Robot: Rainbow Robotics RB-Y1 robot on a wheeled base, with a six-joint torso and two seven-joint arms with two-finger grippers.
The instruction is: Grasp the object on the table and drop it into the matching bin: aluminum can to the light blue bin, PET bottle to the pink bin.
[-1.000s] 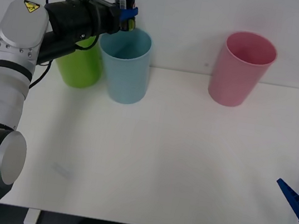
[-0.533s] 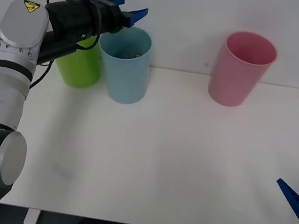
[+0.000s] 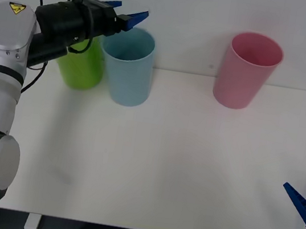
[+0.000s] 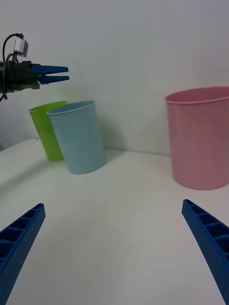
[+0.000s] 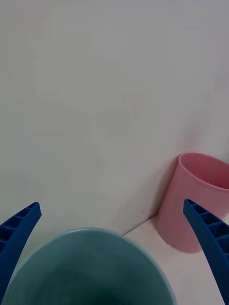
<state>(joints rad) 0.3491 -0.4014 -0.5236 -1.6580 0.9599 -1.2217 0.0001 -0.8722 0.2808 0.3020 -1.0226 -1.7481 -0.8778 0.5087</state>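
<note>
My left gripper (image 3: 135, 9) hangs open just above the rim of the light blue bin (image 3: 127, 73), with nothing between its fingers. From its own wrist view, the left gripper (image 5: 110, 205) looks down into the light blue bin (image 5: 90, 267), whose inside is dark. The aluminum can is hidden from view. The pink bin (image 3: 245, 70) stands at the back right of the table (image 3: 180, 164). My right gripper (image 3: 299, 175) rests open and idle near the table's front right edge. The right wrist view shows the left gripper (image 4: 57, 74) above the light blue bin (image 4: 81, 138), with the pink bin (image 4: 200, 138) beside it.
A lime green bin (image 3: 82, 66) stands right beside the light blue bin, partly behind my left arm. A white wall rises close behind all three bins.
One second ago my left gripper held the can above the light blue bin. It opened, the can left the fingers and is gone from view. The arm has shifted slightly left.
</note>
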